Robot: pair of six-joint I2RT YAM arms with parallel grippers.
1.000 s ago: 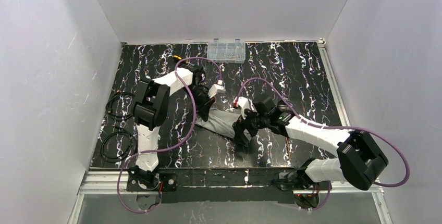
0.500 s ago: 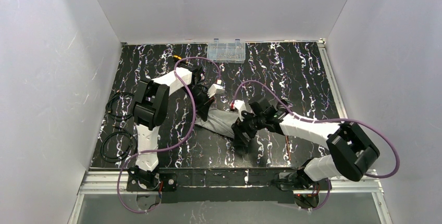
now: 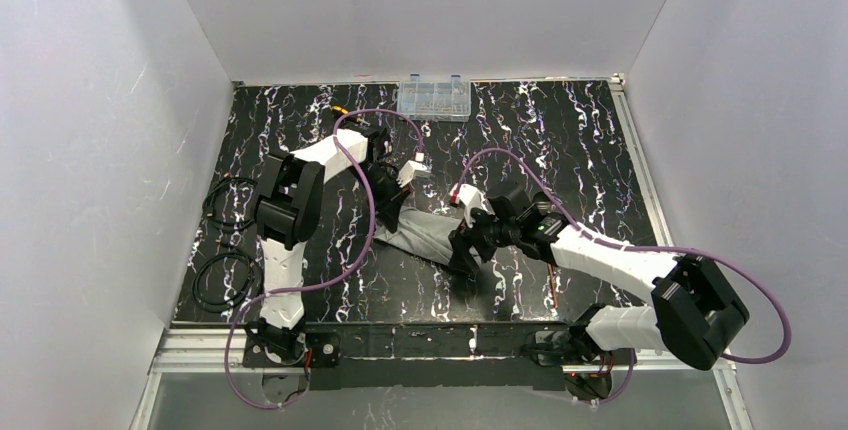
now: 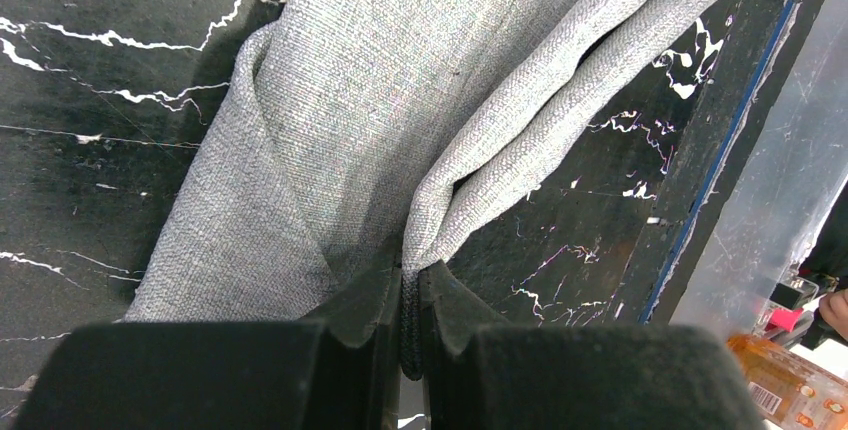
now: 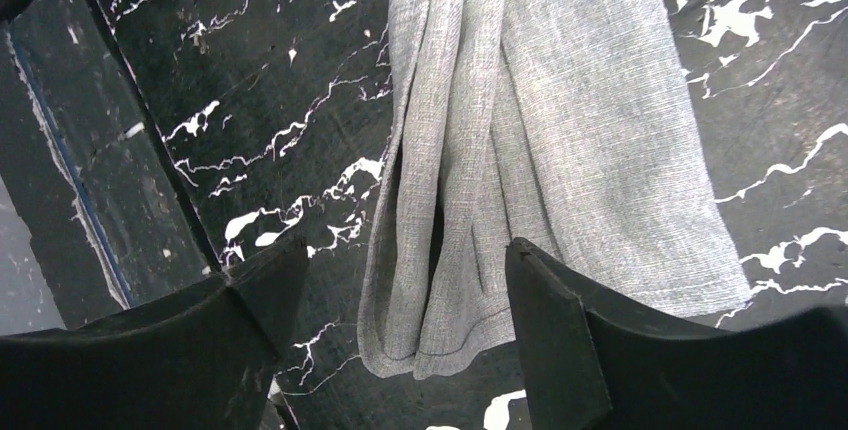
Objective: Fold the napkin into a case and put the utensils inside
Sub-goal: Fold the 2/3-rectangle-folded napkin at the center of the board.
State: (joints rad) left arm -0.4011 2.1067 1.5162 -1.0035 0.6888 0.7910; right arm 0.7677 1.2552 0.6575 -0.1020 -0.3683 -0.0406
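The napkin (image 3: 425,232) lies as a long, loosely folded light-grey strip between the two arms. My left gripper (image 3: 392,214) is at its far-left end. In the left wrist view this gripper (image 4: 410,285) is shut on a pinched fold of the napkin (image 4: 350,100). My right gripper (image 3: 463,253) is at the strip's near-right end. In the right wrist view it (image 5: 405,270) stands open, its fingers on either side of the layered end of the napkin (image 5: 560,100) without touching it. A thin copper-brown utensil (image 3: 556,285) shows beside the right forearm.
A clear plastic compartment box (image 3: 434,98) stands at the table's far edge, with a small orange-tipped tool (image 3: 342,110) to its left. Black cable coils (image 3: 228,205) lie along the left side. White walls close in the black marbled table (image 3: 580,140).
The right gripper's jaws have narrowed a little around the napkin's end, and the right arm swayed left and back. The left gripper kept its grip and did not move.
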